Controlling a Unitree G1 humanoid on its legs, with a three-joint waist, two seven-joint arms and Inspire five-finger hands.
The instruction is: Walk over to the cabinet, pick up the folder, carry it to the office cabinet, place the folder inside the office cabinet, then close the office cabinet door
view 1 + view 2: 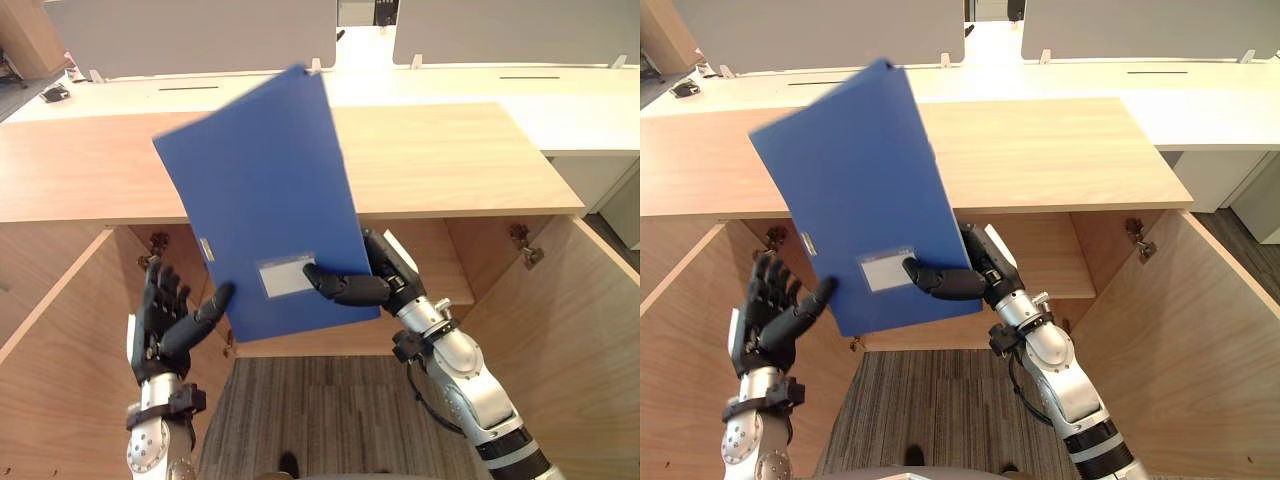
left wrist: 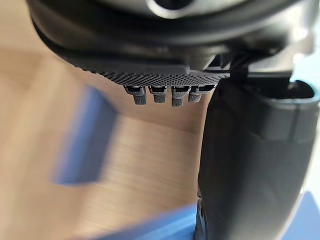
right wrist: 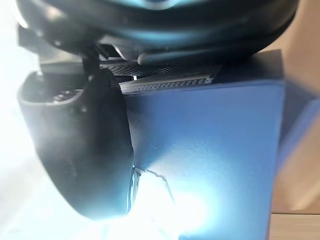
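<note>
Right hand clamped on a blue folder: thumb pressed on the front cover beside a pale label, fingers hidden behind. The folder is held upright and tilted in front of the office cabinet, above its open mouth, its upper half covering part of the cabinet's wooden top. Left hand, in front of the cabinet's left side, is open with fingers spread. 1 fingertip reaches the folder's lower corner, though contact is uncertain. The cabinet's 2 doors stand swung wide toward the robot, and a shelf shows inside.

The step in hand appears to be getting the folder into the cabinet. Done well, that likely means lowering it below the top's front edge, tipping it to slide in edge-first, and steadying the free lower corner with the left hand, since a pinch near 1 corner leaves a long panel free to swing.

The head views give the whole layout. The right wrist view adds the grip itself: the blue cover lies flat against the palm under the thumb. The left wrist view shows straight fingers holding nothing.
</note>
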